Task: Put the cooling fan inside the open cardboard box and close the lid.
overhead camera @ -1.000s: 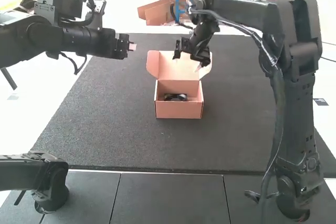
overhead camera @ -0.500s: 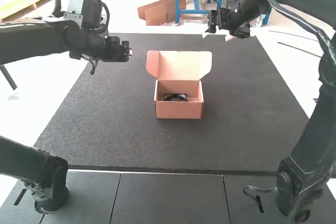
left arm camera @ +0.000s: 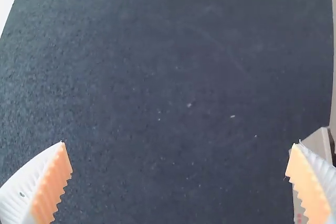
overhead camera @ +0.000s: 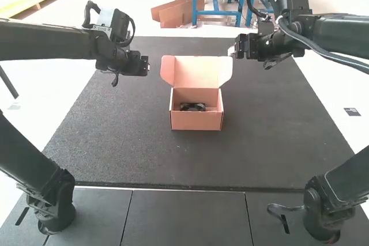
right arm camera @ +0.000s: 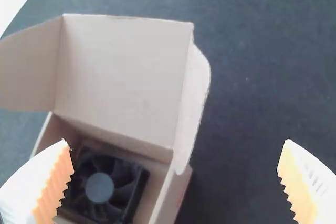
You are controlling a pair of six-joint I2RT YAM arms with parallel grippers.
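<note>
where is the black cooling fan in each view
high view: black cooling fan inside the open pinkish cardboard box, on the black mat
right wrist view: fan in the box, lid raised
left wrist view: the mat, the shared landmark, below the left gripper

left end effector (overhead camera: 143, 65): raised, spread wide | right end effector (overhead camera: 236, 48): raised, spread wide

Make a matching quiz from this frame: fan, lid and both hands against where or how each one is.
Column 1:
1 cooling fan
2 box lid
3 left hand
4 right hand

Column 2:
A open, raised to the right of the lid
B standing upright, open
C inside the box
D open, above bare mat, left of the box

Pairs: 1-C, 2-B, 3-D, 4-A
</note>
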